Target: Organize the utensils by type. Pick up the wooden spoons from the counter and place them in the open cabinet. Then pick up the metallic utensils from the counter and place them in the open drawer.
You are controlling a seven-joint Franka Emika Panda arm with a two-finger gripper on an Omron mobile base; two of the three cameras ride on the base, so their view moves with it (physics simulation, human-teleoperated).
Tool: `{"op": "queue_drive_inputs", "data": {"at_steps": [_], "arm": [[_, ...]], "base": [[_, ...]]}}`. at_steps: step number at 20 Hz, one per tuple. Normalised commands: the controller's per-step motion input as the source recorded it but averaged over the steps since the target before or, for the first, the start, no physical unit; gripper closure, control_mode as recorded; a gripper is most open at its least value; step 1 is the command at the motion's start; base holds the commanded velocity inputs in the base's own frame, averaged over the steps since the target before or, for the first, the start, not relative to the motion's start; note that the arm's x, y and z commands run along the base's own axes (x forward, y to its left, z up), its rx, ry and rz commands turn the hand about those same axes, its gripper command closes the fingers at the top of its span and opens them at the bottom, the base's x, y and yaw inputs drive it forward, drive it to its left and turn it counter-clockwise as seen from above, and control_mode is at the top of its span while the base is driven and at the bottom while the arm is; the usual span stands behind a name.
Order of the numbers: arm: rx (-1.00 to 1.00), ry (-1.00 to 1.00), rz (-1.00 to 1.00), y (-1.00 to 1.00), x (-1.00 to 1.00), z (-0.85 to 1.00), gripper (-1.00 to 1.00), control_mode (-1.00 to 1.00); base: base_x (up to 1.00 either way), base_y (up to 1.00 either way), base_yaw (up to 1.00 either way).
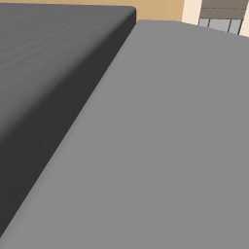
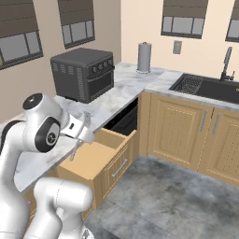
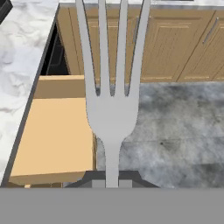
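Hand (image 2: pixel 77 145) grips slim four-tined metal fork (image 3: pixel 112 87) over tan drawer (image 3: pixel 57 135).

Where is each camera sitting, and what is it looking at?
Left base view: on the base, behind the arm; plain grey surfaces up close, a window far off.
Right base view: behind the arm, looking forward and down at the counter, drawer and sink; white arm at lower left.
Hand view: on the hand, looking along the fork in the end effector.
Shared: drawer, fork, counter.
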Motion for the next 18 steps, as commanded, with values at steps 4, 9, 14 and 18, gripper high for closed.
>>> {"op": "queue_drive_inputs", "data": {"at_steps": [4,9,14,18], "arm": [[-0.02,0.17,0.11,0.02,0.74,-0.17,1.00,-1.00],[-0.07,0.28,0.10,0.24,0.64,-0.31,1.00,-1.00],[-0.02,0.07,0.03,0.12,0.33,-0.54,1.00,-1.00],[-0.03,0.16,0.00,0.00,0.48,-0.55,1.00,-1.00]], "base": [[0.00,0.00,0.00],[0.00,0.00,0.00],[0.00,0.00,0.00],[0.00,0.00,0.00]]}}
